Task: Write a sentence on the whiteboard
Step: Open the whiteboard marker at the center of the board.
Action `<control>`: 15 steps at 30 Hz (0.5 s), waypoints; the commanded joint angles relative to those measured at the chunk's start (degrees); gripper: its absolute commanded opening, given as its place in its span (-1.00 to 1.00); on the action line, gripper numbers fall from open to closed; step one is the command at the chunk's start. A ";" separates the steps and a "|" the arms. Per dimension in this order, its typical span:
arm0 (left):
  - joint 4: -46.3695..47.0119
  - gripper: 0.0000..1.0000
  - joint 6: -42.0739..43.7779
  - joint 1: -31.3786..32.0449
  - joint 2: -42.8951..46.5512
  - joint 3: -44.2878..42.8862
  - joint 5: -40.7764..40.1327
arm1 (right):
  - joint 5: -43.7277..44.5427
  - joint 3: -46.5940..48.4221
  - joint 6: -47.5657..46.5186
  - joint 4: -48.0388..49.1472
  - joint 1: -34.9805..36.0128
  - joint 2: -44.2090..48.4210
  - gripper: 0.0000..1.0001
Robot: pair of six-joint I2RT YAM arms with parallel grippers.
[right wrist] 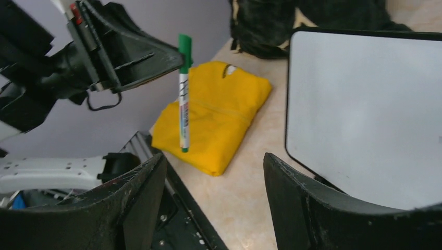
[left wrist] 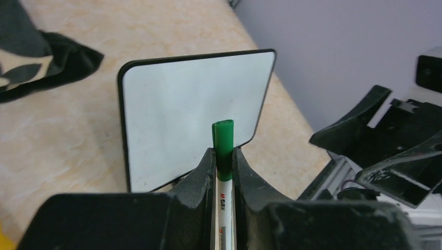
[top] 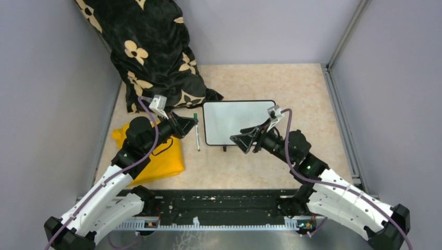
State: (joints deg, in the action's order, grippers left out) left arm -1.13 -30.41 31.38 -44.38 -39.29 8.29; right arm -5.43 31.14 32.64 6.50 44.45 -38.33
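The whiteboard (top: 240, 121) (left wrist: 187, 104) (right wrist: 365, 104) stands propped in the middle of the table. Its white face is blank and no sentence shows on it. My left gripper (top: 190, 124) (left wrist: 224, 152) is shut on the capped end of a white marker (top: 197, 133) (left wrist: 224, 143) (right wrist: 183, 94) with a green cap. The marker hangs down just left of the board. My right gripper (top: 238, 141) (right wrist: 213, 161) is open and empty over the middle of the board's near edge, with one finger in front of the lower frame.
A folded yellow cloth (top: 161, 156) (right wrist: 219, 120) lies at the left, under my left arm. A black cloth with cream flowers (top: 151, 47) (left wrist: 31, 57) is heaped at the back left. Grey walls close in three sides. A black rail (top: 219, 208) runs along the near edge.
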 commanded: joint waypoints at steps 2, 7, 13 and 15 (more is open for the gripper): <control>12.06 -1.00 -3.76 0.00 2.32 2.23 10.44 | -1.93 4.83 -1.52 12.82 7.44 -6.21 0.38; 16.80 -1.00 -6.60 -0.03 3.87 3.60 12.95 | -3.96 7.08 1.08 18.72 9.34 -12.84 0.38; 18.60 -1.00 -8.61 0.00 4.47 3.77 13.87 | -5.26 7.44 5.63 26.22 9.43 -18.32 0.37; 19.02 -1.00 -9.18 0.00 4.56 3.84 13.98 | -5.56 7.91 6.88 27.82 9.43 -20.37 0.35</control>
State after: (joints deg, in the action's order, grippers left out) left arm 13.69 -37.60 31.38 -40.71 -35.92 20.14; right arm -9.39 35.44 36.05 25.50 53.41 -55.77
